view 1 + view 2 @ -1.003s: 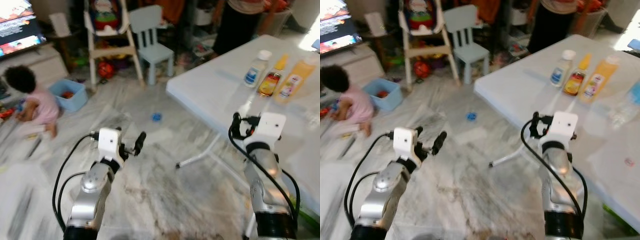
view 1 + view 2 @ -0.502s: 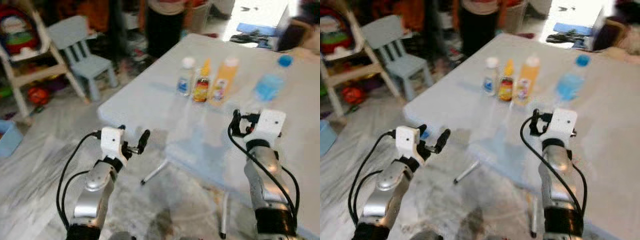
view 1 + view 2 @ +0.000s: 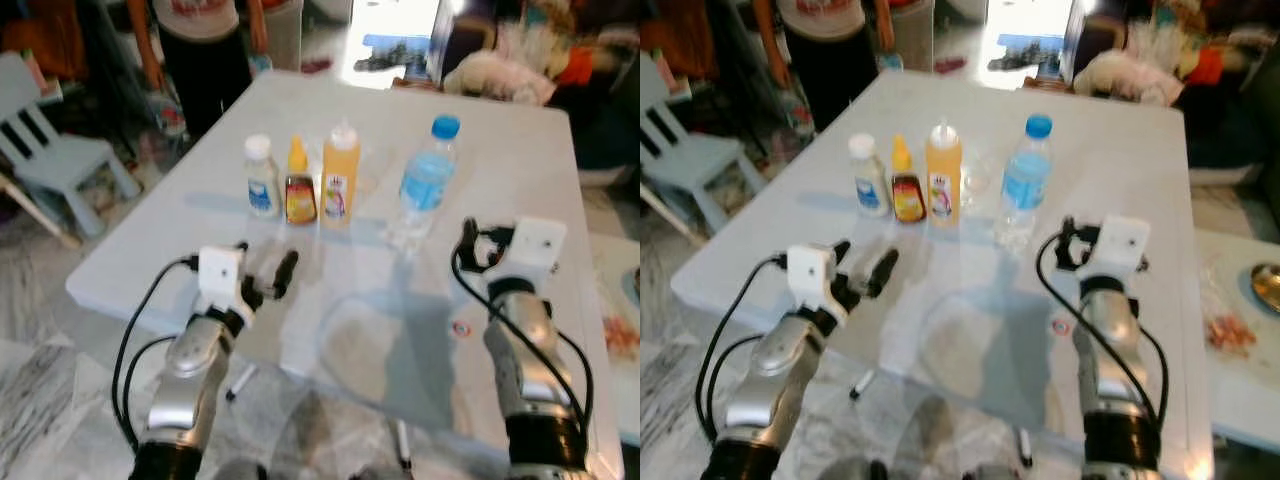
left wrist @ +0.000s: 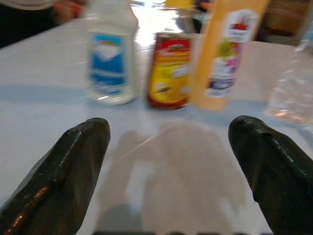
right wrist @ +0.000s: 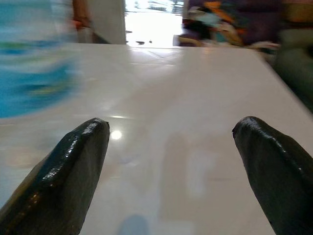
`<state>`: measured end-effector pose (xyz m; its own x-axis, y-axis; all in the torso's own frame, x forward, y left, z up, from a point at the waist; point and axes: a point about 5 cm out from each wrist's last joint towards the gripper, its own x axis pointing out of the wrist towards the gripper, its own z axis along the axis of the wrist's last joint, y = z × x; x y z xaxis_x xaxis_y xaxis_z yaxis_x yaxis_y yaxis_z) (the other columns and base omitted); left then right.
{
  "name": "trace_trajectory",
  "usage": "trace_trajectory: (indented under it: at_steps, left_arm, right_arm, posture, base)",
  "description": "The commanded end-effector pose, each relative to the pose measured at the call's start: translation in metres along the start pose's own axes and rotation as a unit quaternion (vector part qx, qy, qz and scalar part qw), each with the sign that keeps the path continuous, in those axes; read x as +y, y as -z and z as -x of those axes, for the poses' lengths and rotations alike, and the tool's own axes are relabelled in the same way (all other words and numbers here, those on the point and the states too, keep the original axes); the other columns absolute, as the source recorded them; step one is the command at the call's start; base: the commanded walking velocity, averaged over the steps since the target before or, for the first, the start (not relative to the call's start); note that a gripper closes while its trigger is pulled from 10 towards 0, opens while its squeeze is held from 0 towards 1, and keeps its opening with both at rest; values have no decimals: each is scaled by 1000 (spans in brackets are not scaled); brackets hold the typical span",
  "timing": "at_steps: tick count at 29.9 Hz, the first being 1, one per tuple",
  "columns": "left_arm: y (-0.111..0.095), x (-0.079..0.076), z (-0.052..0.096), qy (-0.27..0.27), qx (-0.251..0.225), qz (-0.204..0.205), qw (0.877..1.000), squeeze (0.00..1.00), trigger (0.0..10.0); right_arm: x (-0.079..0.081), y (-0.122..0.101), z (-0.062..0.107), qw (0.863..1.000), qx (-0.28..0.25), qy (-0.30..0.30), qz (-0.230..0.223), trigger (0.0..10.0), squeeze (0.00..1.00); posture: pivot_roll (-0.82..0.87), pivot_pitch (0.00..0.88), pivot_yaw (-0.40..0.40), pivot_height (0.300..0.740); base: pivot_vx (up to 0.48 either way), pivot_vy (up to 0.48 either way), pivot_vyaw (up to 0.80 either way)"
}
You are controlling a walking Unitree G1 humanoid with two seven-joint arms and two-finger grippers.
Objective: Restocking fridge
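I see the white table [image 3: 500, 180] ahead. My left gripper [image 4: 171, 161] hovers over it, fingers spread, empty; my right gripper [image 5: 171, 161] likewise. At twelve o'clock of the left gripper stand an orange bottle [image 3: 341, 186], white bottle [image 3: 262, 177] and sauce bottle [image 3: 299, 188] in a row; the water bottle [image 3: 427, 178] stands at eleven o'clock of the right.

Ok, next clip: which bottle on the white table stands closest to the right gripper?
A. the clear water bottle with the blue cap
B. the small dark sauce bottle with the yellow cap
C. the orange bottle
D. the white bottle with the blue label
A: the water bottle stands just ahead and to the left of the right gripper, while the other three bottles are grouped farther left, ahead of the left gripper.
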<state>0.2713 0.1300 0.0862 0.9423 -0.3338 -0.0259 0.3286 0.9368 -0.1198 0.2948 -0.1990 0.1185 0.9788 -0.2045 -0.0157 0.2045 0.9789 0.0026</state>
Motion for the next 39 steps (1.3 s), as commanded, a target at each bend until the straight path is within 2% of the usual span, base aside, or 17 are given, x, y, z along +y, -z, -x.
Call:
trace_trajectory:
  at_steps: [1,10,11,13,15,28,39]
  left_arm:
    - [0,4,2,-4,1,-4,1000,0,10000]
    - [-5,14,2,-42,-10,-30,999,0,10000]
    - [-5,18,2,-50,-8,-43,998,0,10000]
    - [-5,18,2,-51,-7,-44,998,0,10000]
    - [-6,19,2,-55,-9,-39,998,0,10000]
    - [-6,15,1,-47,-11,-38,998,0,10000]
    - [-6,16,2,-47,-9,-42,998,0,10000]
  right_arm:
    - [5,-4,-1,1000,-9,-8,1,10000,0]
    - [13,-10,2,998,-34,-35,36,10000,0]
    - [19,-17,3,996,-54,-47,54,10000,0]
    - [21,-18,3,995,-58,-52,58,10000,0]
    - [27,-27,1,991,-84,-69,79,10000,0]
    - [31,-60,-17,981,-145,-65,114,10000,0]
    - [32,-69,-25,979,-156,-60,119,10000,0]
  posture:
    - [-24,0,-18,740]
    - [-27,0,-14,740]
    - [-27,0,-10,740]
    - [-27,0,-9,740]
    - [-28,0,-6,740]
    - [-21,0,11,740]
    - [-15,0,9,740]
  base:
    - [0,0,0]
    - [0,0,0]
    - [0,0,0]
    - [0,0,0]
    - [0,0,0]
    - [0,0,0]
    - [0,0,0]
